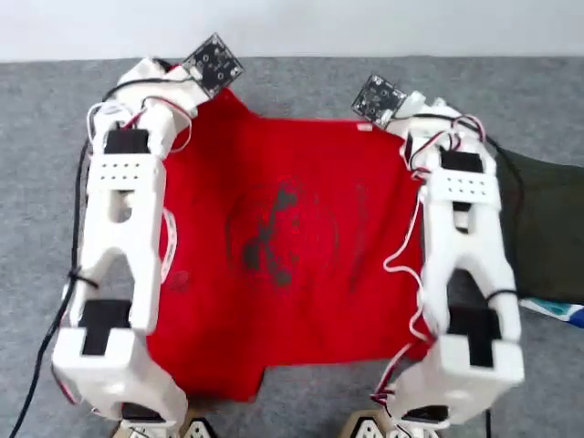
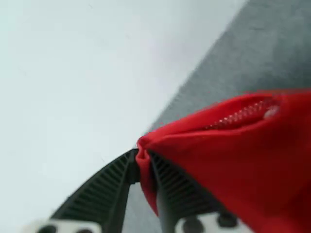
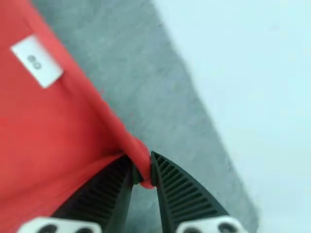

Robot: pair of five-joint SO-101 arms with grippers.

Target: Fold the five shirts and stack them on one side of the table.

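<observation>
A red shirt [image 1: 283,246] with a dark print lies spread between the two arms on the grey table, its far edge lifted. My left gripper [image 2: 142,167] is shut on a far corner of the red shirt [image 2: 243,160], near the table's far edge. At the other far corner my right gripper [image 3: 142,175] is shut on the red shirt [image 3: 48,141], whose white label [image 3: 36,60] shows close by. In the high view the left arm [image 1: 128,228] stands at the shirt's left side and the right arm [image 1: 465,246] at its right side.
A dark green garment [image 1: 546,228] lies at the right edge of the grey table [image 1: 301,82], with a bit of blue-white cloth [image 1: 558,312] under it. A pale wall runs behind the table's far edge.
</observation>
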